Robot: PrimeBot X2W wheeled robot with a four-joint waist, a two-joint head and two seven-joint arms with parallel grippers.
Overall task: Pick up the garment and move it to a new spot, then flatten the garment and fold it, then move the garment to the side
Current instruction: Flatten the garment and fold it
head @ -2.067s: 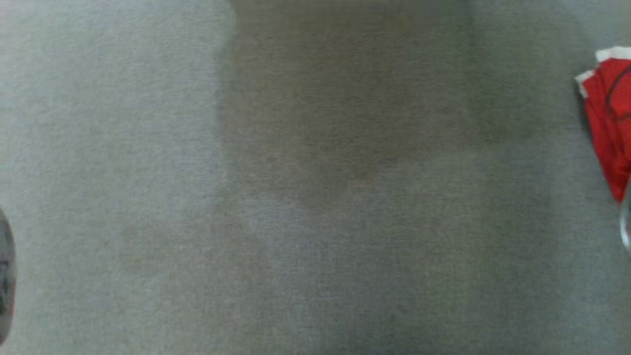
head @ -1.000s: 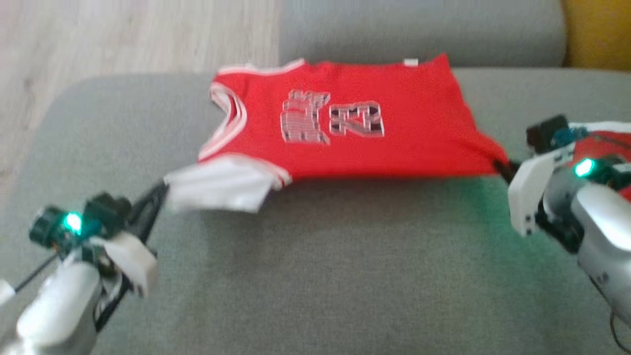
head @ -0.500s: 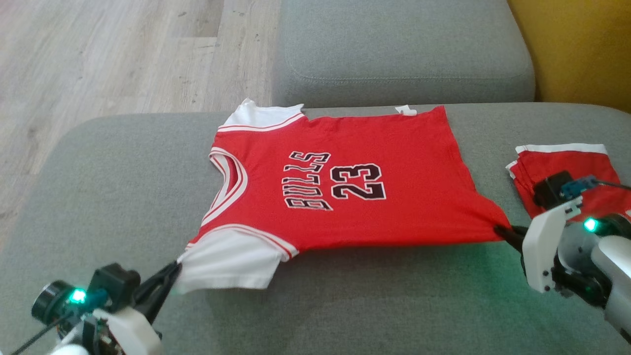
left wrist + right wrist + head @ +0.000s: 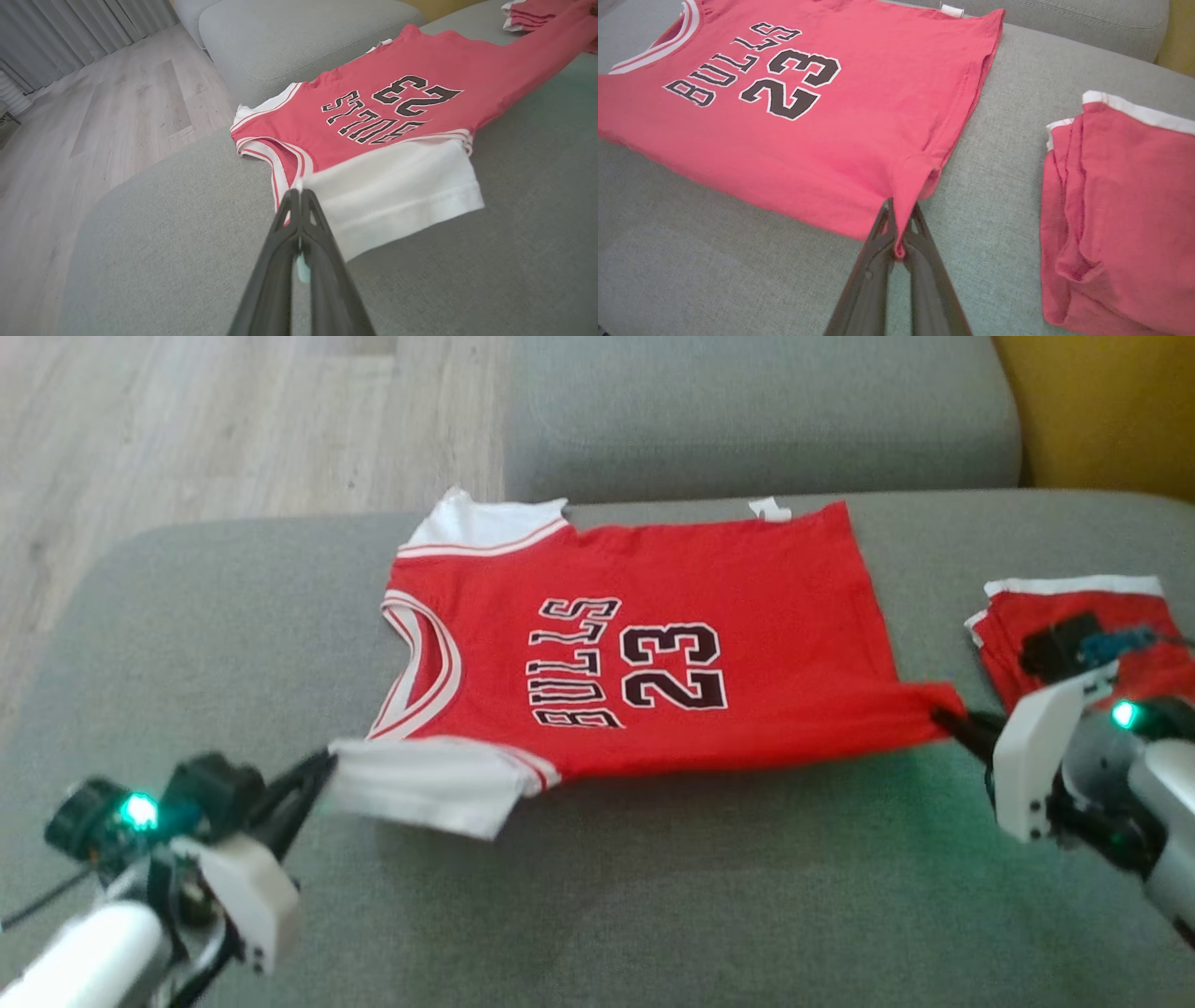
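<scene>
Over the last half second the head camera has tipped slightly. Beyond that, both grippers are holding the near edge of the red Bulls 23 jersey (image 4: 653,644) off the seat, so a shadow now lies under it. The left gripper (image 4: 322,773) is pinched tight on the corner of the near white sleeve (image 4: 420,789), which sags in a fold below the red body. The right gripper (image 4: 941,717) is clamped on the near right hem corner, drawing the cloth to a point.

The far half of the jersey lies flat on the grey seat cushion (image 4: 653,905), collar to the left and hem to the right. Its far edge sits close to the back cushion (image 4: 747,411). On the near side, a broad bare stretch of cushion runs between the two arms. To the left there is more bare cushion up to its rounded edge, then wooden floor (image 4: 187,420). The right side is tighter: a folded red garment (image 4: 1074,607) with white trim lies near the hem, with a strip of cushion between them.

The left wrist view shows the dark fingers (image 4: 280,261) meeting on the sleeve corner, with grey curtains (image 4: 70,42) beyond the floor. The right wrist view shows the hem corner bunched between its fingers (image 4: 873,275), and the stacked layers along the folded garment's edge. In the head view a yellow surface (image 4: 1111,411) stands at the far right.
</scene>
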